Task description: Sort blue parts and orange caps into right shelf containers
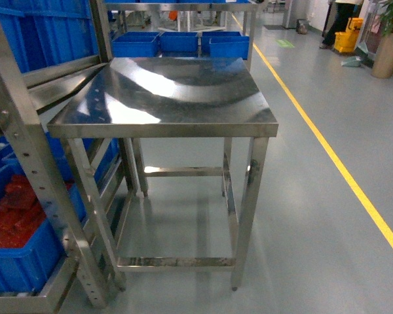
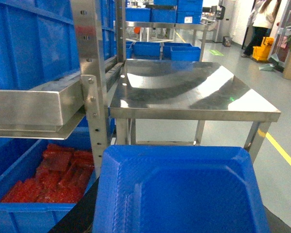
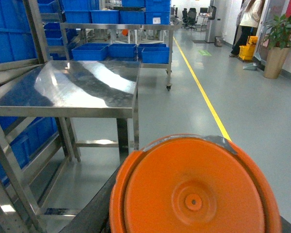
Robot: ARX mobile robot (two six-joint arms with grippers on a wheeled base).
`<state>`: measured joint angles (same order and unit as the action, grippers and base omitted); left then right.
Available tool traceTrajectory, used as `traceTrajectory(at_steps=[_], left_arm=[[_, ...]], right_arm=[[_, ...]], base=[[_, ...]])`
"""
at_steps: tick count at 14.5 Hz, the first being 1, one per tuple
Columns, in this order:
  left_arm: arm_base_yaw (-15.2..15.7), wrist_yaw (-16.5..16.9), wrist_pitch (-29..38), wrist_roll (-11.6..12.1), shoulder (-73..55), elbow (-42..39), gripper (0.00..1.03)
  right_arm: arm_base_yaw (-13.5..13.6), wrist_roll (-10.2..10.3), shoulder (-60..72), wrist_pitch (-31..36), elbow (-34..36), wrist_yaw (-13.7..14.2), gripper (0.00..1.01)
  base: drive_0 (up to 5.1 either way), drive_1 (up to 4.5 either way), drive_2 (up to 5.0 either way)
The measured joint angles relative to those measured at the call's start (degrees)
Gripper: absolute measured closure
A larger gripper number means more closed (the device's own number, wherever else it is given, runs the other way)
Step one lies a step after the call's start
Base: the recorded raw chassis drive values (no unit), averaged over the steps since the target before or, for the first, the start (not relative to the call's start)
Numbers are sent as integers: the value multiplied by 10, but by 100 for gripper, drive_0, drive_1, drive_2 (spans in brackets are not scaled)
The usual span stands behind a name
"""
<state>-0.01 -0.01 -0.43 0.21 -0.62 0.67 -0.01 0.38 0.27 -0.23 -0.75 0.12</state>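
Only dark finger edges of each gripper show in its wrist view. A bright blue moulded piece (image 2: 184, 194) with a raised rim and a sunken middle fills the bottom of the left wrist view, very close to the camera, and hides most of the jaws. An orange round disc (image 3: 194, 194) with a ringed face and a small centre hole fills the bottom of the right wrist view in the same way. Whether either is held I cannot tell. Large ribbed blue crates (image 1: 180, 42) stand on a far rack. Another blue crate (image 1: 26, 261) sits low on the left shelf, holding red pieces (image 1: 13, 216).
A bare steel table (image 1: 164, 91) stands straight ahead, with the steel shelf post (image 1: 26, 150) close on its left. A yellow floor line (image 1: 340, 163) runs along the right. Far back are a person (image 1: 340, 19), a yellow bucket (image 1: 347, 40) and a plant pot (image 1: 388, 55).
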Motion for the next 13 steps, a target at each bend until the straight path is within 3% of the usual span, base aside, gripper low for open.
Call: traceTrajectory(at_steps=[13], left_arm=[[0,0,0,0,0,0,62]], right_arm=[[0,0,0,-2,0,-1,58]], base=[[-495,246,246]])
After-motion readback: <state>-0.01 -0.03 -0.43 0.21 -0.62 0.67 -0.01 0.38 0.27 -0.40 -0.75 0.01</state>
